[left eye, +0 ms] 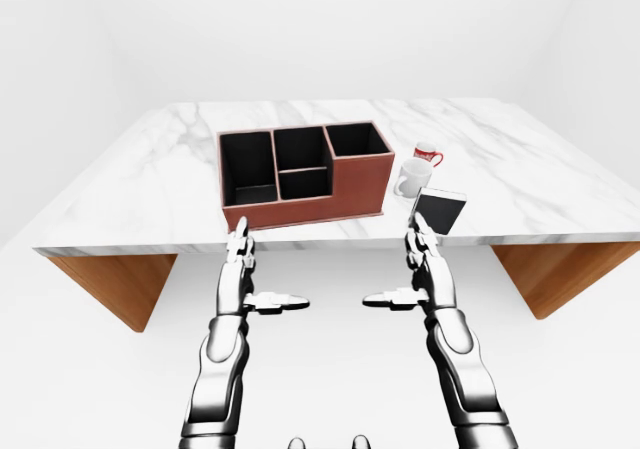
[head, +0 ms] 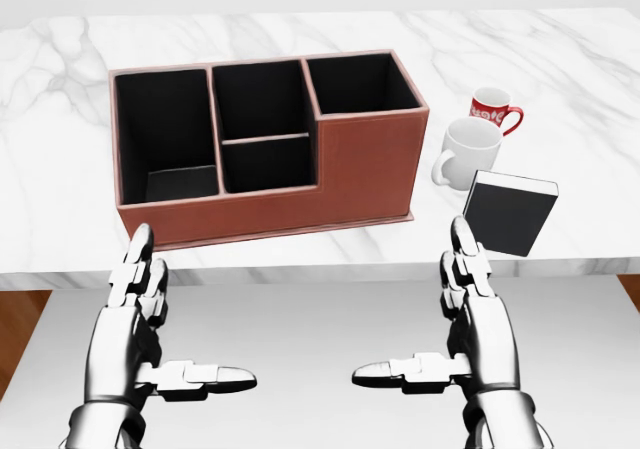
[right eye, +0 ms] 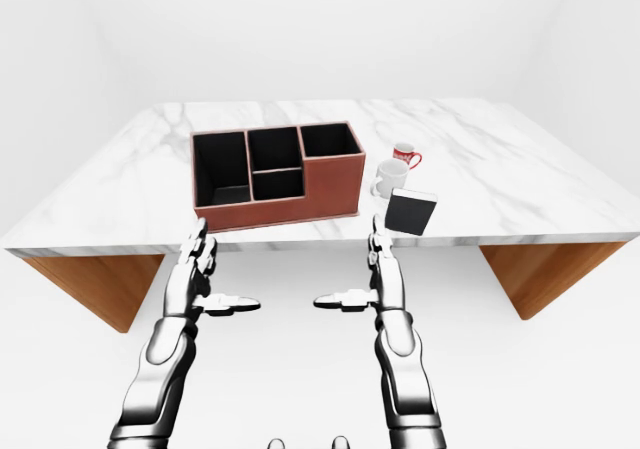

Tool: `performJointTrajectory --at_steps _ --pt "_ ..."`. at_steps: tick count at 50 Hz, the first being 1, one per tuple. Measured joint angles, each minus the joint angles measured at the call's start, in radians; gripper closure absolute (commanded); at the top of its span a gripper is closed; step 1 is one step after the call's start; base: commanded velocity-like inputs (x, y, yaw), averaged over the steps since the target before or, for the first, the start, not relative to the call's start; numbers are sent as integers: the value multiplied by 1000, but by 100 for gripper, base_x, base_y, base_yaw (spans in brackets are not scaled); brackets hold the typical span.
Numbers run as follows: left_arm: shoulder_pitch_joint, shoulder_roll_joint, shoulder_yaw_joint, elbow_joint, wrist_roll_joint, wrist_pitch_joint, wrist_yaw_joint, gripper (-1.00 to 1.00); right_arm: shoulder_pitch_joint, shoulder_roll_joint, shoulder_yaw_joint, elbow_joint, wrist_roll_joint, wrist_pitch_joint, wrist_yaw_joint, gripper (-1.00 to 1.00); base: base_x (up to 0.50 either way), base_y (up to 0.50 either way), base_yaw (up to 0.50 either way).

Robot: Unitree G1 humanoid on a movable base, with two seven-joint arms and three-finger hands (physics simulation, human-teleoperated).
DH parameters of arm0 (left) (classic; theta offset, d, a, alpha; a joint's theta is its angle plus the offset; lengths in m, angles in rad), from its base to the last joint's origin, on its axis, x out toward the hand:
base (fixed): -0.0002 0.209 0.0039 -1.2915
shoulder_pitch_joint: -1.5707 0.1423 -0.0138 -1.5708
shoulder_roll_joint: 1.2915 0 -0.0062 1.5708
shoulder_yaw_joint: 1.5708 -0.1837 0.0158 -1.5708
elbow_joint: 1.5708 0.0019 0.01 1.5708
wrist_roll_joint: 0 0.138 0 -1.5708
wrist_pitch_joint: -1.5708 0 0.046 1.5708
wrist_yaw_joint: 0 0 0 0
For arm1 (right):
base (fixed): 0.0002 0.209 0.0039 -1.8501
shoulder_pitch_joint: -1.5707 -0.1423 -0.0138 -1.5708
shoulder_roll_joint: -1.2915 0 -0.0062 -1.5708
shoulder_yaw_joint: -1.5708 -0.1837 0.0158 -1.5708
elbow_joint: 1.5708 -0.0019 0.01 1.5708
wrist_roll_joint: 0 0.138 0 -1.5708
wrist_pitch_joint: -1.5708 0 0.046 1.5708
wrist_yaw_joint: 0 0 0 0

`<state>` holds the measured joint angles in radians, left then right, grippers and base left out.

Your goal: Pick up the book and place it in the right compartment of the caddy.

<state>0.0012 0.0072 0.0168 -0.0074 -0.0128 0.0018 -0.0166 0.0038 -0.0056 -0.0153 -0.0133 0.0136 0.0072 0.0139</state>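
A: Where is the book (head: 510,212) now?

B: It stands on the marble tabletop (head: 600,99), near the edge closest to the robot, at the right of the head view. Its cover is dark and the white page edge shows along the top. It leans a little. No hand touches it.

A: And the caddy (head: 365,164)?

B: The caddy is reddish-brown with black insides, and it stands to the left of the book, apart from it. The right compartment is the tall one at its upper right corner, and I see nothing inside it. The other compartments look empty too.

A: What stands near the book?

B: A white mug (head: 466,152) is just above it in the head view, between the book and the caddy wall. A red mug (head: 494,109) stands just beyond the white one.

A: How are the hands?

B: The right hand (head: 470,319) is below the tabletop edge, under the book, with fingers (head: 465,259) stretched upward and the thumb pointing inward. It holds nothing. The left hand (head: 135,319) mirrors it below the left end of the caddy, also spread open and holding nothing.
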Motion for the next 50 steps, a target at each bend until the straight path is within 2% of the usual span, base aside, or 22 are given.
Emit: performJointTrajectory --at_steps 16,28,32,34,38,50 --pt "16 6 10 -31 -15 2 -27 -100 14 -8 -17 -48 23 26 23 -100 0 0 0" --pt "26 7 12 -58 -15 14 -35 -100 25 -11 -26 -88 37 49 35 -100 0 0 0" --pt "29 10 18 -78 -20 28 -38 -100 31 -13 -30 -117 39 66 37 -100 0 0 0" --pt "32 13 27 -101 -27 43 -39 -100 38 -15 -35 -146 40 80 37 -100 0 0 0" --pt "41 23 61 -172 -51 85 -42 -100 59 -20 -53 -252 37 80 36 -100 0 0 0" --pt "63 43 181 -398 -115 85 -51 -100 99 -26 -138 -593 -11 80 60 -100 0 0 0"
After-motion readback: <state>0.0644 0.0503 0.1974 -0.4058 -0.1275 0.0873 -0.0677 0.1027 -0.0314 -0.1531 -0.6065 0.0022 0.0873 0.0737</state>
